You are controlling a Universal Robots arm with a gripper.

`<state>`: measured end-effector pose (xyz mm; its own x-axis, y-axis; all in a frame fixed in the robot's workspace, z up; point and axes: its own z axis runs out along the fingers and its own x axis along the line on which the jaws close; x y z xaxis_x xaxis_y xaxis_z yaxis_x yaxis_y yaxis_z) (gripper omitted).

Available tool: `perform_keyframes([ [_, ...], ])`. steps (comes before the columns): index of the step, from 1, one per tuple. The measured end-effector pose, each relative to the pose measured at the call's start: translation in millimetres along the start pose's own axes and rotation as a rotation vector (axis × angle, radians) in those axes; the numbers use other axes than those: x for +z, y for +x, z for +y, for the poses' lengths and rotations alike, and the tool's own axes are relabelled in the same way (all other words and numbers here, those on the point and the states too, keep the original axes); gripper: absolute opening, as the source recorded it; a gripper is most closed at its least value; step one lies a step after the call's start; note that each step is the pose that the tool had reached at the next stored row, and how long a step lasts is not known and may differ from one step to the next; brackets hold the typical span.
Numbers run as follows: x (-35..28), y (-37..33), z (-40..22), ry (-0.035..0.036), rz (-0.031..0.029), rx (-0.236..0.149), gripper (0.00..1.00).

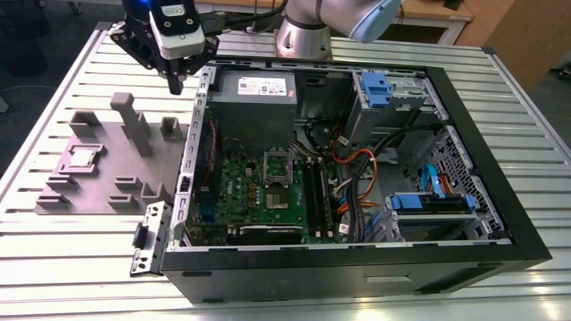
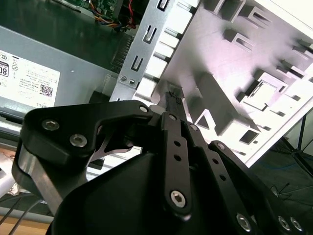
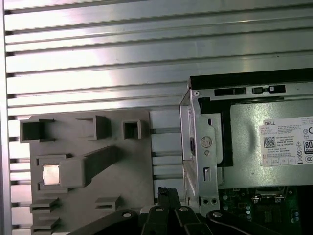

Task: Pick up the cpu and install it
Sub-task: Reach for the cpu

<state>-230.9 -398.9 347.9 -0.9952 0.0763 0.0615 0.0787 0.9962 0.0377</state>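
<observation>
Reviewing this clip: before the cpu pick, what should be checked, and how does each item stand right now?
1. cpu lying flat in its pocket on the grey fixture: ok.
2. Nothing resting on the cpu: ok.
3. hand empty: ok.
4. hand open for a pick: not ok, fingers together.
5. hand over the cpu: not ok, it hangs beside the computer case rim.
6. Motherboard socket ready to receive: cannot tell.

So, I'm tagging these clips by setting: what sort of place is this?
Probably a robotics lab workbench: an open computer case lies on a slotted aluminium table, beside a grey fixture plate holding the cpu, with the gripper hovering nearby.
</observation>
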Motion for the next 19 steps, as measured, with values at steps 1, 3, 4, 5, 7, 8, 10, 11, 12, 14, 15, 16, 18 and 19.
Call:
perform_keyframes([
  [1,0.1,0.2,0.0,0.0000,-0.0001,0.000,0.11],
  [3,0.0,0.2,0.0,0.0000,0.0000,0.000,0.11],
  [4,0.1,0.2,0.0,-0.0001,0.0000,0.000,0.11],
  [5,0.0,0.3,0.0,0.0000,-0.0001,0.000,0.11],
  [7,0.1,0.4,0.0,0.0000,-0.0001,0.000,0.11],
  [8,0.3,4.5,-0.3,0.0000,0.0000,0.000,0.11],
  [10,0.6,9.8,-0.8,-0.0001,-0.0002,0.000,0.11],
  [11,0.8,12.8,-1.0,-0.0001,-0.0005,0.000,0.11],
  [12,1.0,16.4,-1.3,-0.0001,-0.0014,0.000,0.11],
  [14,1.4,23.3,-1.8,-0.0003,-0.0045,0.000,0.11],
  [15,1.6,26.6,-2.1,-0.0005,-0.0069,0.000,0.11],
  [16,1.8,30.0,-2.4,-0.0007,-0.0099,0.000,0.11],
  [18,2.2,36.1,-2.9,-0.0014,-0.0188,-0.001,0.11],
  [19,2.4,38.8,-3.1,-0.0019,-0.0245,-0.001,0.11],
])
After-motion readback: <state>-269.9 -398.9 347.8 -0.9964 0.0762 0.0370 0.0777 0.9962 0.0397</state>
